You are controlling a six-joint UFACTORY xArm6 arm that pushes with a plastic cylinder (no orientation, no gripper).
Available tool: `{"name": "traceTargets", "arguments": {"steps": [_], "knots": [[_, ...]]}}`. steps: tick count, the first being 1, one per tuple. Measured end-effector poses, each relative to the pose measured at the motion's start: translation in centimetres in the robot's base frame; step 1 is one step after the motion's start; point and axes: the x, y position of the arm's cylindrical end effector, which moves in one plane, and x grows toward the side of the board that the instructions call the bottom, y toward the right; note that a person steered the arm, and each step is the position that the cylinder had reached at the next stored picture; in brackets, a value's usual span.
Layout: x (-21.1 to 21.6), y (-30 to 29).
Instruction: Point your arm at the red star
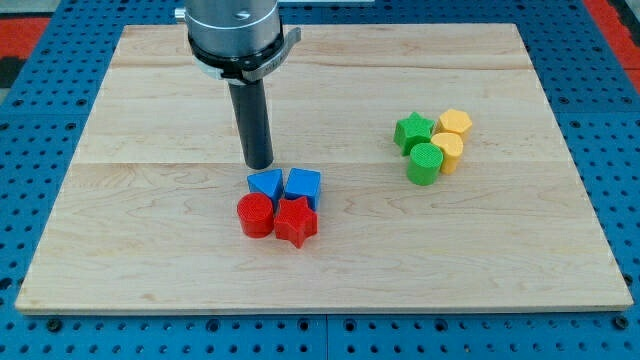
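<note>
The red star [296, 222] lies left of the board's middle, toward the view's bottom, touching a red round block [255, 215] on its left. Two blue blocks sit just above them: a blue triangular block [265, 184] and a blue block [303, 186]. My tip [259, 165] stands just above the blue triangular block, up and to the left of the red star, with the blue blocks between it and the star.
At the view's right is a second cluster: a green star [413, 131], a green round block [424, 164], a yellow block [455, 123] and another yellow block [448, 150]. The wooden board [150, 240] lies on a blue pegboard.
</note>
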Motion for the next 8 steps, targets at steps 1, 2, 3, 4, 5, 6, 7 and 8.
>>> {"name": "traceTargets", "arguments": {"steps": [1, 2, 3, 4, 5, 6, 7, 8], "knots": [[0.0, 0.0], [0.1, -3.4], [0.5, -6.4], [3.4, -6.4], [6.5, -7.1], [8.6, -8.2], [9.5, -6.4], [9.8, -5.4]]}}
